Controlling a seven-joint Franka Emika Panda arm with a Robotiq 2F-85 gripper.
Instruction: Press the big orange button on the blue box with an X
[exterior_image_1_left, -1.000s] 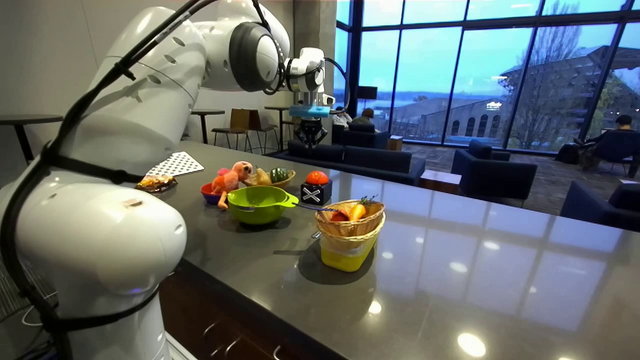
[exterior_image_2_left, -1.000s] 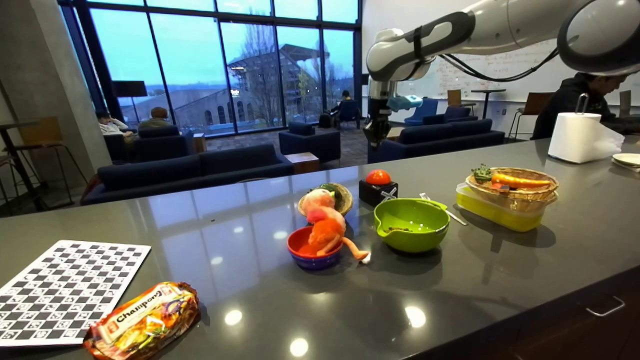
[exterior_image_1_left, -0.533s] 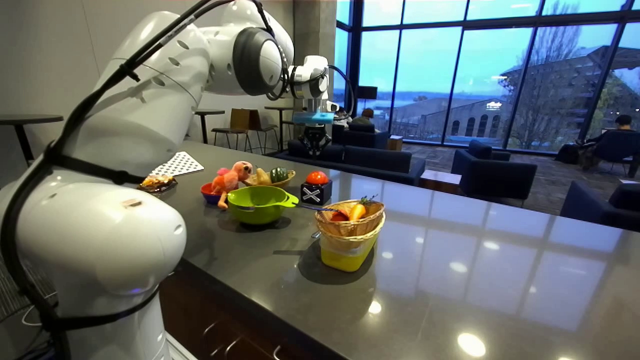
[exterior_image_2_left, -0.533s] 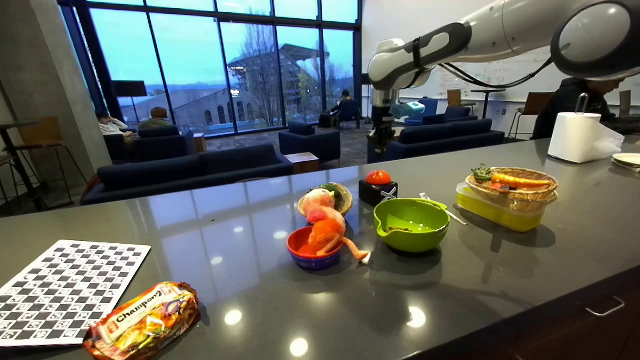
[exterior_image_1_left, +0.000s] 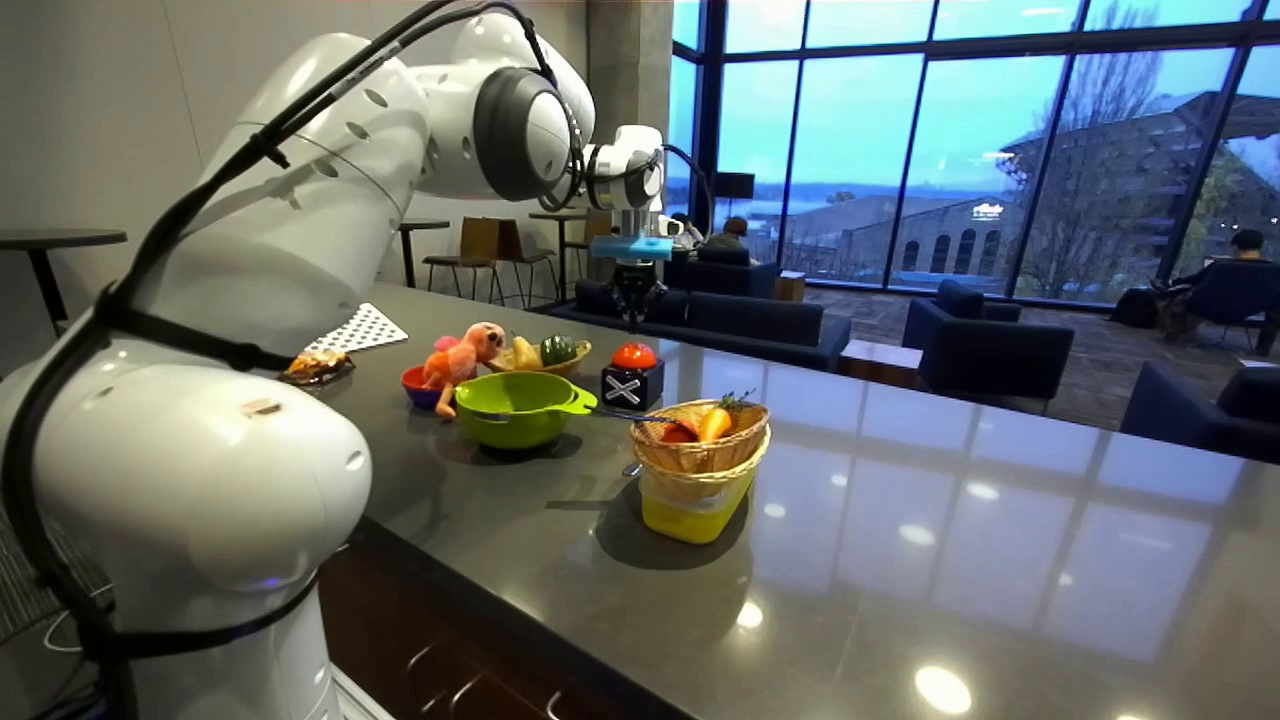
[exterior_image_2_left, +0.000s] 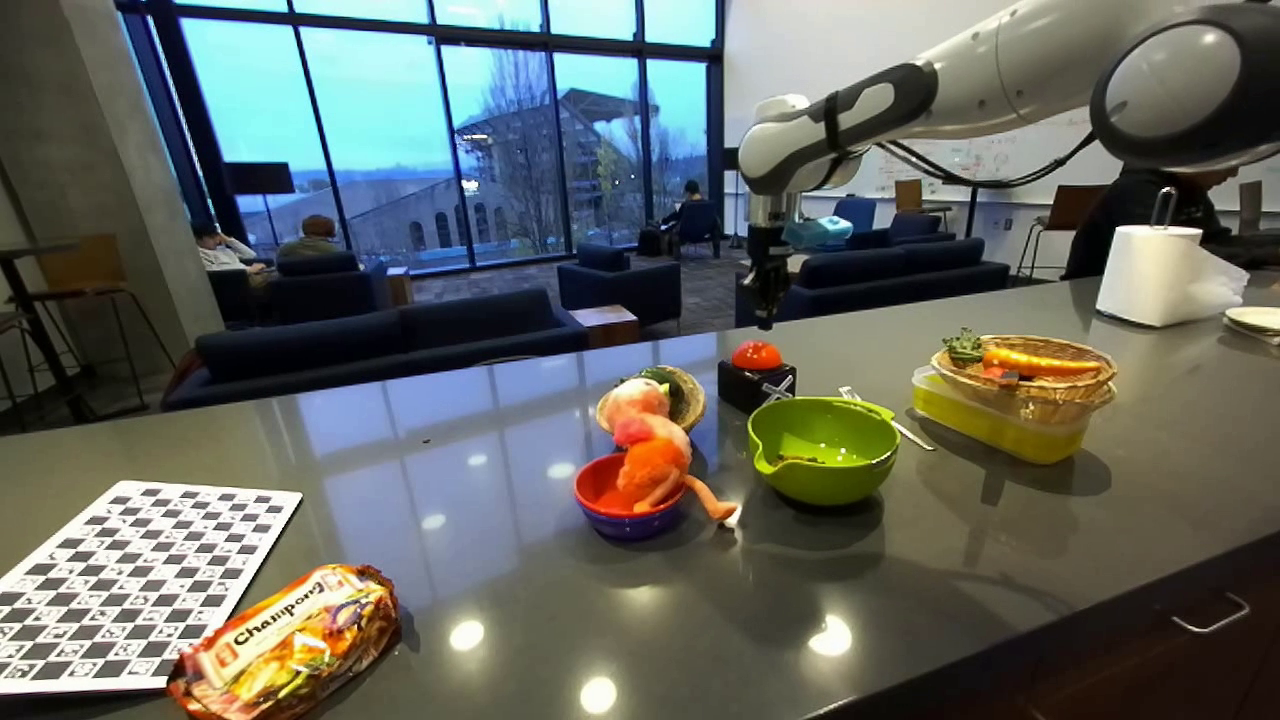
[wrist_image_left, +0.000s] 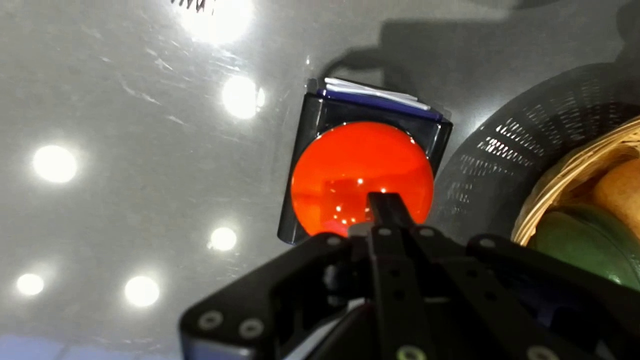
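Note:
The orange dome button (exterior_image_1_left: 634, 356) sits on a small dark box (exterior_image_1_left: 626, 388) with a white X on its side. Both also show in an exterior view, the button (exterior_image_2_left: 756, 354) and the box (exterior_image_2_left: 742, 388). My gripper (exterior_image_1_left: 634, 318) points straight down just above the button, with a small gap between them in both exterior views. In the wrist view the gripper's fingertips (wrist_image_left: 387, 202) are together, hold nothing, and overlap the lower right part of the button (wrist_image_left: 357, 155). The box (wrist_image_left: 345, 116) shows around the button, with a blue edge at its top.
A green bowl (exterior_image_2_left: 830, 455) stands close in front of the box. A wicker basket of toy vegetables (wrist_image_left: 530, 210) is beside the box. A pink plush bird (exterior_image_2_left: 655, 450) leans in a purple bowl (exterior_image_2_left: 625, 525). A basket with a carrot (exterior_image_1_left: 700, 455) sits on a yellow container (exterior_image_1_left: 690, 515).
My gripper has come down toward the button and shifted slightly to the right in both exterior views. It stays shut. The box, button and other objects have not moved.

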